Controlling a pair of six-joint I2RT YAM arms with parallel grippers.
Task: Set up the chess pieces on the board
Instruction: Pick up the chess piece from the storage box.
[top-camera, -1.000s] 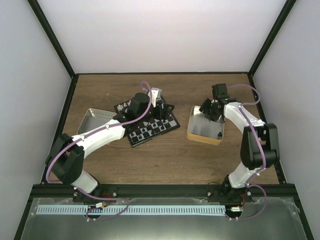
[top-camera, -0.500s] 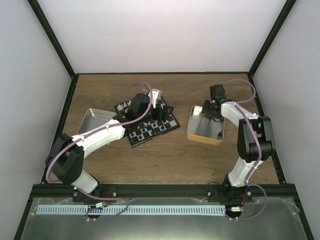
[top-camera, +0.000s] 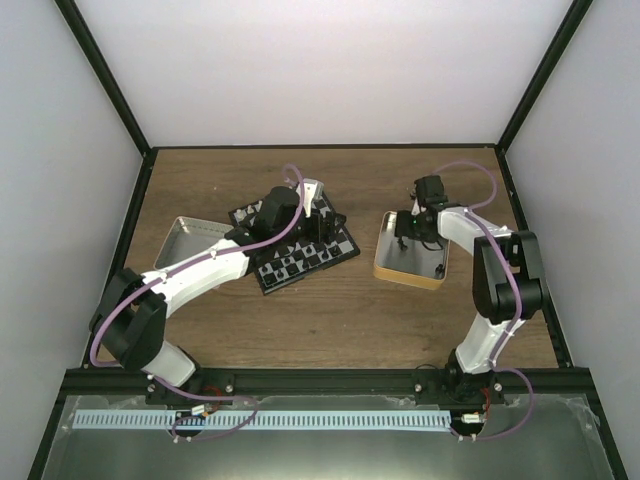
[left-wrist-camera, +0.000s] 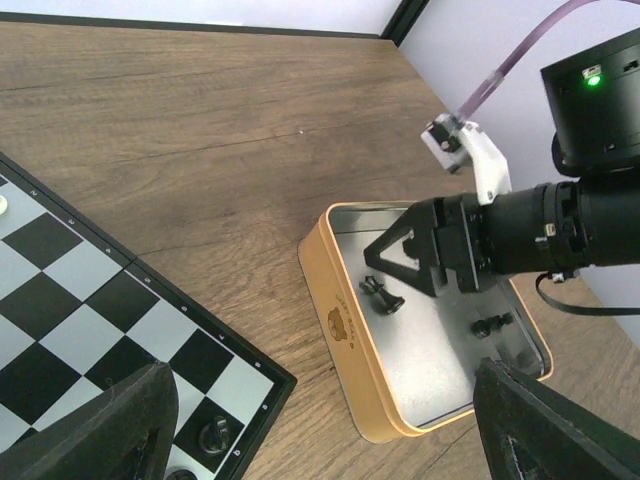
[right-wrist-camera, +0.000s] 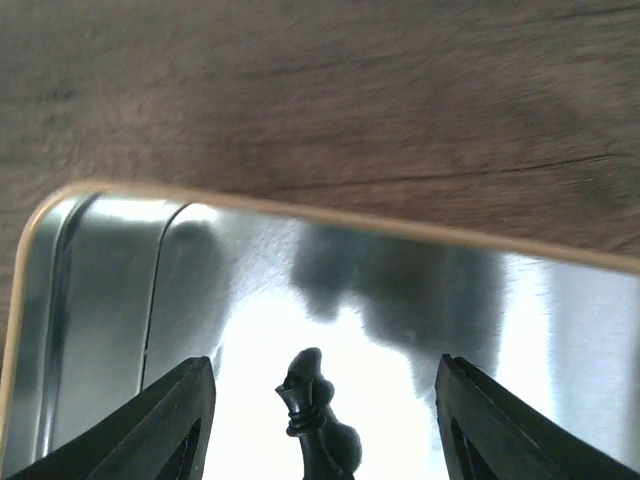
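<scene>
While the right jaws hang wide astride a black piece, perhaps a bishop, in the gold tin, the left jaws gape wide above the chessboard corner.

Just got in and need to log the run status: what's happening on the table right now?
Two arms are setting up a chess game. The right gripper is down in the gold-rimmed tin, jaws open on either side of a black chess piece lying there, not yet gripped. Another black piece lies farther along the tin. The left gripper hovers over the board, jaws open and empty. Some pieces already stand on the board.
</scene>
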